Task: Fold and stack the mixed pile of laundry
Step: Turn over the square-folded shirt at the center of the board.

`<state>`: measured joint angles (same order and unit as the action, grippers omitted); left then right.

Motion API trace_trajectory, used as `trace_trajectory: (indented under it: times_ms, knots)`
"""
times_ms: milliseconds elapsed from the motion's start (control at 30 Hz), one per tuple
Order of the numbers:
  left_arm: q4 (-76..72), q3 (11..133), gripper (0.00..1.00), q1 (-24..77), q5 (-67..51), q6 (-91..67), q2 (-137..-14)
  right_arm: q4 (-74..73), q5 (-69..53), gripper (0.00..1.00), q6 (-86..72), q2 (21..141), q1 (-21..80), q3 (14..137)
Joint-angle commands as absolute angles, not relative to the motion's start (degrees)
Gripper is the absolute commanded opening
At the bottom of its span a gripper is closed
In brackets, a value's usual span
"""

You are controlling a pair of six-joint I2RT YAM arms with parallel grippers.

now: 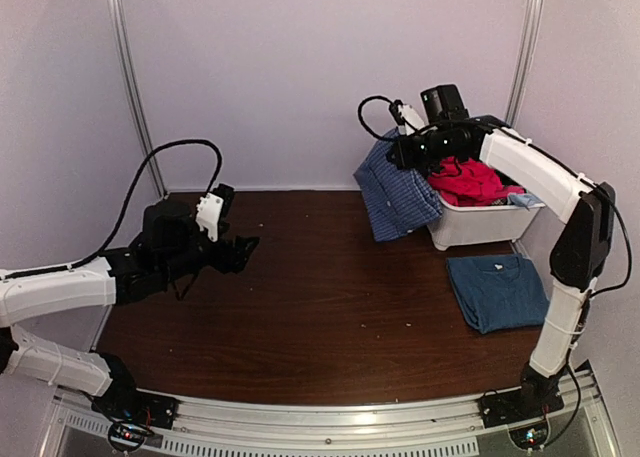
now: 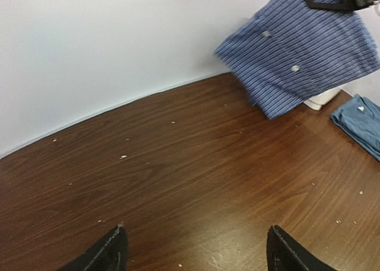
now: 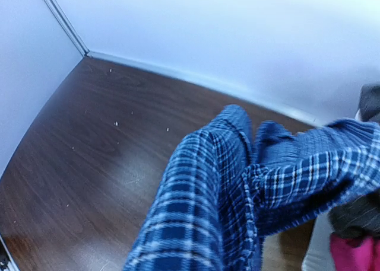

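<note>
The blue-and-white check shirt [image 1: 398,199] hangs in the air off the left side of the white bin [image 1: 480,227], and my right gripper [image 1: 402,155] is shut on its top. In the right wrist view the shirt [image 3: 219,194] fills the lower frame and hides my fingers. The left wrist view shows the shirt [image 2: 303,51] dangling at the far right. More laundry lies in the bin, a red garment [image 1: 470,182] on top. A folded dark-blue T-shirt [image 1: 498,290] rests flat on the table in front of the bin. My left gripper [image 1: 243,247] [image 2: 196,232] hovers open over bare wood at the left.
The brown table [image 1: 320,307] is walled on three sides by white panels. The bin stands at the back right corner. A light-blue cloth [image 1: 526,199] hangs over the bin's right rim. Small pale crumbs dot the wood.
</note>
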<state>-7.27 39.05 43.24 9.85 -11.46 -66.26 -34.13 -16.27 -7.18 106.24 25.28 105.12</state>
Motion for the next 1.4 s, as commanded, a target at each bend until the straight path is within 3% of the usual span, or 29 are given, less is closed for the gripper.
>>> trace_trajectory:
  times_ms: [0,167,400,533,700,733,800,900,1067,1233,1367]
  knots:
    - [-0.7,39.5,0.82,37.7,15.7,-19.4,-61.9,-50.8,-3.7,0.0,6.5,110.7,32.4,121.1]
    - [6.6,39.9,0.82,31.6,15.4,-25.4,-58.8,-58.1,1.3,0.0,9.2,125.2,42.5,129.8]
    - [16.2,42.3,0.82,28.1,17.0,-29.8,-54.7,-62.8,3.9,0.0,9.7,143.5,58.8,130.7]
    - [19.5,42.3,0.81,25.6,16.6,-32.6,-52.2,-61.7,-1.1,0.0,8.2,145.9,65.3,130.8]
    - [22.1,42.4,0.79,22.1,13.6,-35.1,-50.8,-59.4,-7.4,0.02,3.1,143.0,66.4,131.3]
    - [21.8,42.3,0.78,22.1,12.8,-35.1,-50.9,-58.5,-9.0,0.04,2.2,142.2,66.2,131.4]
    - [21.8,42.3,0.79,22.1,11.4,-35.2,-51.6,-55.6,-13.9,0.27,0.1,140.6,65.1,131.4]
    - [21.7,42.2,0.79,22.1,10.0,-35.0,-52.4,-50.9,-22.8,0.5,-3.5,137.7,62.8,130.2]
    - [21.5,41.8,0.79,22.1,7.2,-34.4,-52.6,-38.8,-38.4,0.71,-6.0,127.9,58.6,120.0]
    - [17.4,39.2,0.72,23.0,-3.4,-33.7,-54.5,-22.7,-51.4,0.75,-11.9,119.5,48.7,107.2]
    - [14.0,38.9,0.67,31.5,-6.2,-32.5,-58.4,-23.1,-52.0,0.61,-11.6,123.8,43.1,108.4]
